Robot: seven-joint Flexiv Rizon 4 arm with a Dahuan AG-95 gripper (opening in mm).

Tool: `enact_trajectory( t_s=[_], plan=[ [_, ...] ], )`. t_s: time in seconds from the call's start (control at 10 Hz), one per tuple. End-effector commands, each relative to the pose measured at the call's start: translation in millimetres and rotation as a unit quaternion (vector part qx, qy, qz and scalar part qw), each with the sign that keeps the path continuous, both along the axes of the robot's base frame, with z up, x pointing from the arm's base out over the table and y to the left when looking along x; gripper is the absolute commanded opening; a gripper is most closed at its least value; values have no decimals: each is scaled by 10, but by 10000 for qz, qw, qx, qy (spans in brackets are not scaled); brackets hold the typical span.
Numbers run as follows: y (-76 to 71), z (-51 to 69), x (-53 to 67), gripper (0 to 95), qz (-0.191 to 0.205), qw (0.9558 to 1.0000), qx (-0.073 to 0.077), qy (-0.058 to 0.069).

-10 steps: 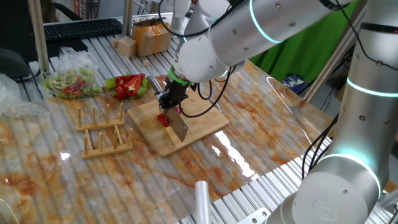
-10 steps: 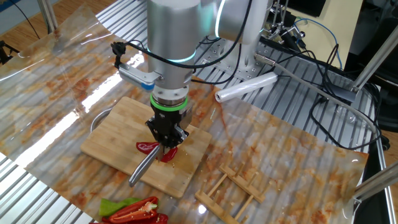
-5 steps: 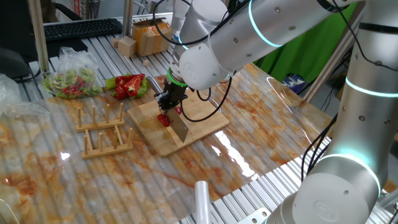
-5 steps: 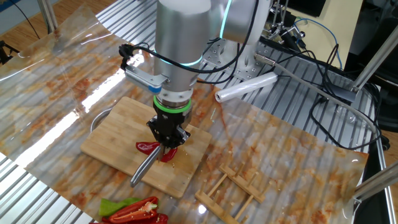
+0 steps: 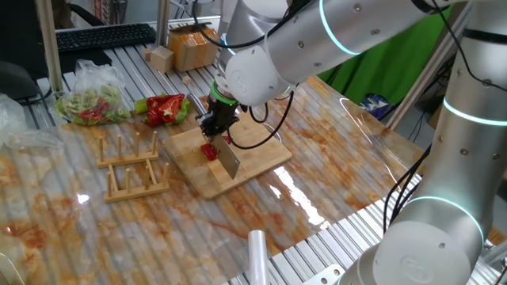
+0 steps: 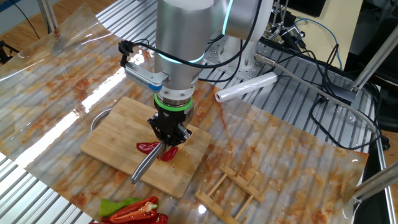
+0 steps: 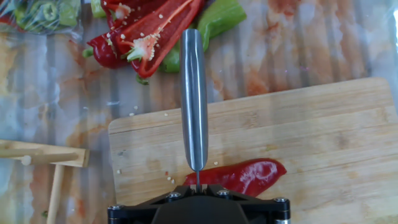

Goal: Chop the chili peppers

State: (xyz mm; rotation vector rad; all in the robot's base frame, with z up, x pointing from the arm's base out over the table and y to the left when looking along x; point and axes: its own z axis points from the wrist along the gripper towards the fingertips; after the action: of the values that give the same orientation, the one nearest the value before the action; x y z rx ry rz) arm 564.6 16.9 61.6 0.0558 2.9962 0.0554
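Note:
A glossy red chili pepper [image 7: 244,176] lies on the wooden cutting board [image 7: 323,137], close under my hand; it also shows in one fixed view [image 5: 208,152] and in the other fixed view [image 6: 149,147]. My gripper [image 7: 197,186] is shut on a steel knife [image 7: 193,106] whose blade stands edge-down across the pepper. The knife shows in one fixed view [image 5: 227,159] and in the other fixed view [image 6: 146,167]. My gripper [image 6: 166,134] stands right over the pepper on the board [image 6: 112,140].
Cut red and green bell pepper pieces [image 7: 155,31] lie beyond the board's edge. A bag of vegetable scraps [image 5: 91,103] and a wooden rack [image 5: 131,166] stand left of the board. A plastic roll [image 6: 245,87] and cables lie behind the arm.
The hand with the knife has shifted slightly over the pepper; the arm's upper links have turned a little. The pepper stays in place.

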Motion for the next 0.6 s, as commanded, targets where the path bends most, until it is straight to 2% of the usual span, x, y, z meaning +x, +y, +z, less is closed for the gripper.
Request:
enact_trajectory(
  t_s=[0.1, 0.2, 0.6],
  plan=[
    [2, 2, 25, 0, -27, 10000, -46, 26],
    [2, 2, 25, 0, -39, 9999, -82, 85],
    [2, 2, 25, 0, -51, 9997, -36, 232]
  ],
)
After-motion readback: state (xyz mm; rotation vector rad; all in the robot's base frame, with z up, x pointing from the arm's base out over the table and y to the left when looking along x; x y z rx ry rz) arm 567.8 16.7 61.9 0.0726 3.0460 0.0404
